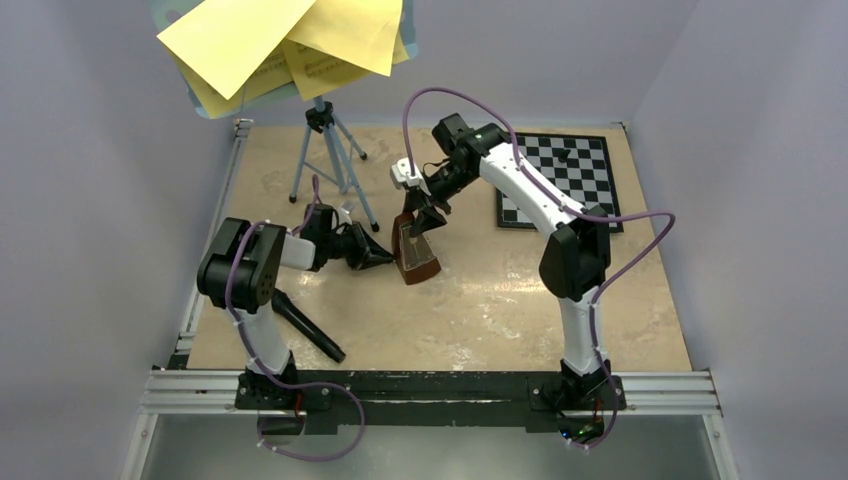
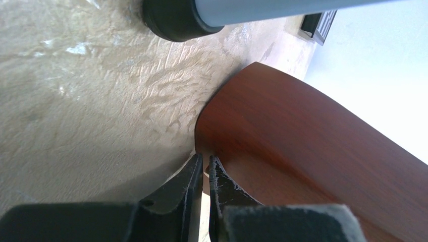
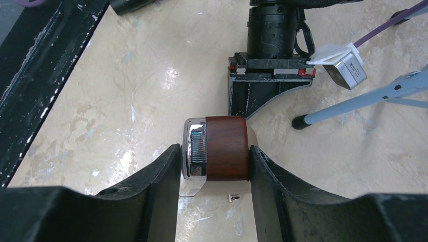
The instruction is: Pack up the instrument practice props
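Centrally, the brown pyramid metronome (image 1: pixel 418 258) stands upright on the marbled surface (image 1: pixel 500 310). The right end effector (image 3: pixel 214 154) reaches down over its narrow top, pinching the wooden side and the clear front face, likely because the tip is the only part slim enough to grip. The left end effector (image 2: pixel 206 169), its fingers pressed together on nothing, sits low at the metronome's base edge, probably to brace it. Beyond the metronome on the left arm's side stands the light-blue tripod music stand (image 1: pixel 325 160), with yellow sheet-music pages (image 1: pixel 260 40) on its tray. The chessboard (image 1: pixel 560 180) lies beyond it on the right arm's side. Packing seems barely begun.
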Robot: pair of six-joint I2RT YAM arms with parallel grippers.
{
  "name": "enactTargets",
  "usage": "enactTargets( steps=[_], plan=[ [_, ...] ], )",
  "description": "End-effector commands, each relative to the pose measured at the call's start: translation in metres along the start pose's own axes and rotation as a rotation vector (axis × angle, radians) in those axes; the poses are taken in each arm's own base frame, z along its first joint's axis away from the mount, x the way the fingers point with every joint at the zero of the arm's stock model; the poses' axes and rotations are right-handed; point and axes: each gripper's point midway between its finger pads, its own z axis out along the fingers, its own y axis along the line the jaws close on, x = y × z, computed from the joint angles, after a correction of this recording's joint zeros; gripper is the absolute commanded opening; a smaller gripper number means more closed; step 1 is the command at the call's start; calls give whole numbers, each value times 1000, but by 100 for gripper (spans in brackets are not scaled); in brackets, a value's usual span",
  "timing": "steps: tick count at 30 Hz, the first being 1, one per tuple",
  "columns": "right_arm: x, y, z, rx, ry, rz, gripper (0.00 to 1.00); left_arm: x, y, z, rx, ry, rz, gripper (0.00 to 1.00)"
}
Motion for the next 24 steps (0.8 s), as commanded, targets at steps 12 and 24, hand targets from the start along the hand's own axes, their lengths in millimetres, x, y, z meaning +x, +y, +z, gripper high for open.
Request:
enactTargets(
  steps=[12,24],
  plan=[
    [54,-18,7,108,198,132,0,24,-21,12,42,110,126,9],
    [67,-41,4,230,249,178,0,55,-54,10,129,173,327,0]
  ],
)
